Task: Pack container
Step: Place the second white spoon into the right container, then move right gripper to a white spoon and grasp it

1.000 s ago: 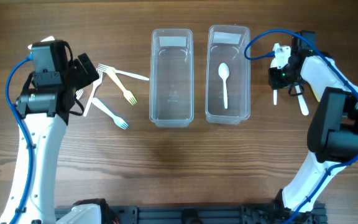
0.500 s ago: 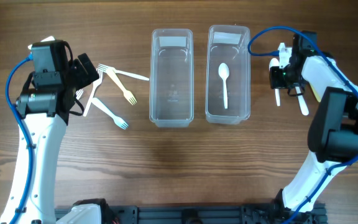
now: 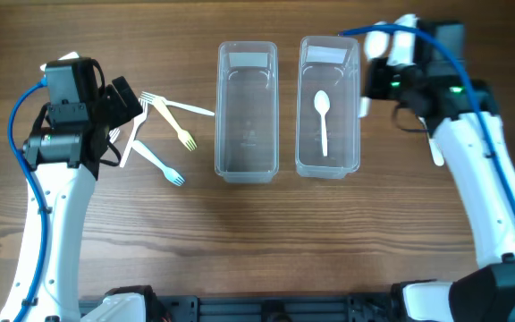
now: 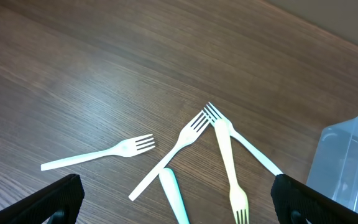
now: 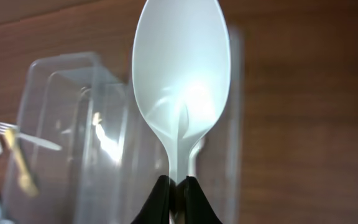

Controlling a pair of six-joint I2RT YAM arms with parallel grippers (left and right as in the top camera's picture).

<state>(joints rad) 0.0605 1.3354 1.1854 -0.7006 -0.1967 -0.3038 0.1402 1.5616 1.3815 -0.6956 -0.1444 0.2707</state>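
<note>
The held spoon (image 5: 182,81) is white, glossy plastic, with a smooth oval bowl that narrows into a slim neck with a raised ridge down its middle; a patch of glare sits low in the bowl. The right gripper (image 5: 179,202) is clamped on the neck just below the bowl, its two dark fingers pressed together on either side of the plastic. In the right wrist view the spoon's long axis runs straight out from the fingers, the bowl at the far end and its broad face turned to the camera; the handle below the grip is hidden. Behind the bowl stands the clear right container (image 3: 329,172), and the spoon appears over that container's middle. From overhead the right gripper sits beside that container's right wall, though the held spoon itself is hard to pick out there. A second white spoon (image 3: 323,116) lies inside the right container, along its length, bowl toward the far end. The left container (image 3: 247,175), just beside it, shows nothing inside. A third spoon (image 3: 436,150) lies on the table to the right, partly hidden by the arm. The left gripper (image 4: 178,205) has its fingertips (image 4: 61,196) spread wide apart, holding nothing, above a loose cluster of forks (image 3: 179,132) on the wood left of the containers.
</note>
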